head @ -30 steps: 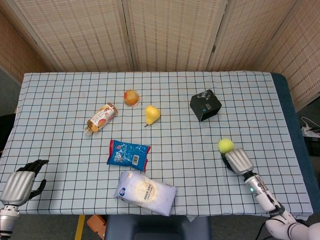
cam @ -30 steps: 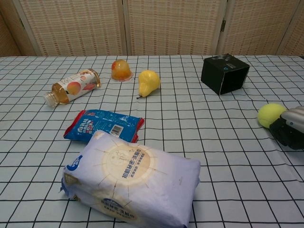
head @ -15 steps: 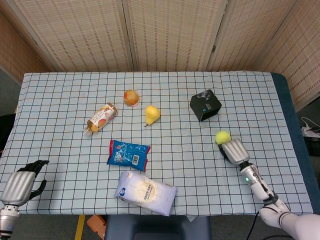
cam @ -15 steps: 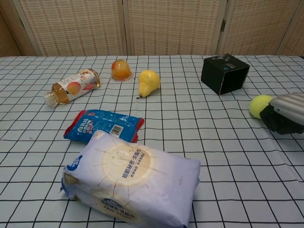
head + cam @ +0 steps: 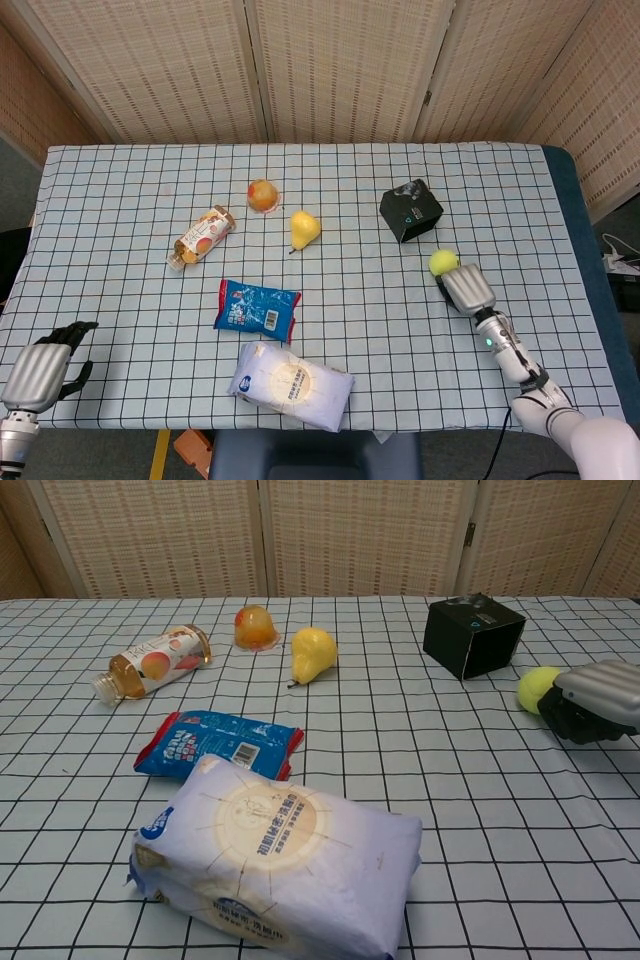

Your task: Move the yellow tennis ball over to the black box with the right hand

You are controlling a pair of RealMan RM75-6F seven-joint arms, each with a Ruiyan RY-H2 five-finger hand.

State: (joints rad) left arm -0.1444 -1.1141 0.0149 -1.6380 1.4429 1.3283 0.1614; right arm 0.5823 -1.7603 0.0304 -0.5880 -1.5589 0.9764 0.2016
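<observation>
Yellow tennis ball (image 5: 444, 262) sits near the black box (image 5: 411, 210), touching the right hand (image 5: 468, 289), whose grip I cannot tell.

Fuzzy tennis ball (image 5: 443, 262), checked cloth (image 5: 120, 220)

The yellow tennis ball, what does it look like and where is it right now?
The yellow tennis ball is small, round and fuzzy-looking, a bright yellow-green. It sits on the checked tablecloth, just in front of the black box with a gap between them. The right hand is pressed up against its near side, fingers curled toward it. Nothing else touches it.
</observation>
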